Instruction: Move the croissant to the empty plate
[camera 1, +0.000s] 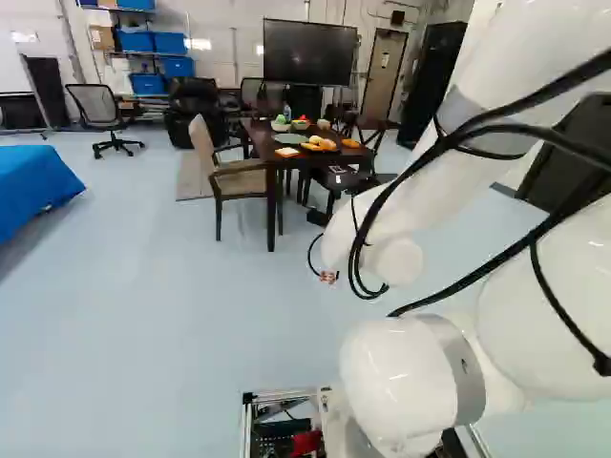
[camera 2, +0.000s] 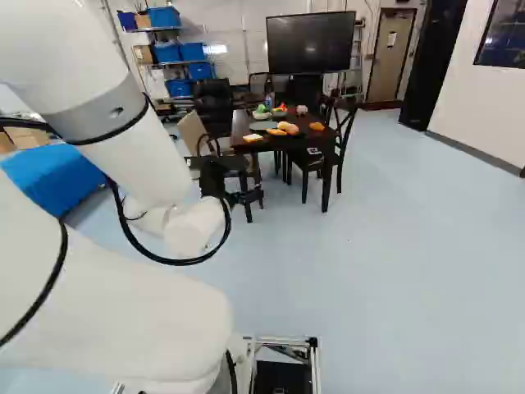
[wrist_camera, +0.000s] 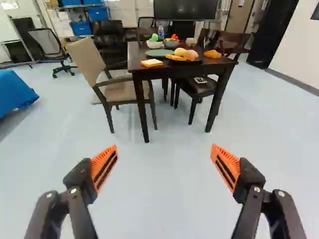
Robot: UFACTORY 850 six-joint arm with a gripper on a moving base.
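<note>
My gripper (camera 2: 215, 176) reaches ahead, short of the dark table. In the wrist view the gripper (wrist_camera: 165, 167) stands wide open, nothing between its orange pads. Well ahead of it, a flat grey-green plate (wrist_camera: 158, 53) lies bare on the table. Beside it a dark plate (wrist_camera: 198, 61) holds two rounded pale-orange pieces (wrist_camera: 190, 55) and a flatter orange one (wrist_camera: 175, 58). Another orange-brown piece (wrist_camera: 213, 54) lies beyond the dark plate's far side from the green one. Which piece is the croissant I cannot tell at this distance.
The dark table (wrist_camera: 149, 70) also bears a bread slice (wrist_camera: 151, 63), two bowls (wrist_camera: 155, 45) and a bottle (wrist_camera: 161, 33). An armchair (wrist_camera: 122, 93) stands at one side, a dark chair (wrist_camera: 203, 88) at the other. A blue-covered surface (camera 1: 33, 186) is at the left base view's left.
</note>
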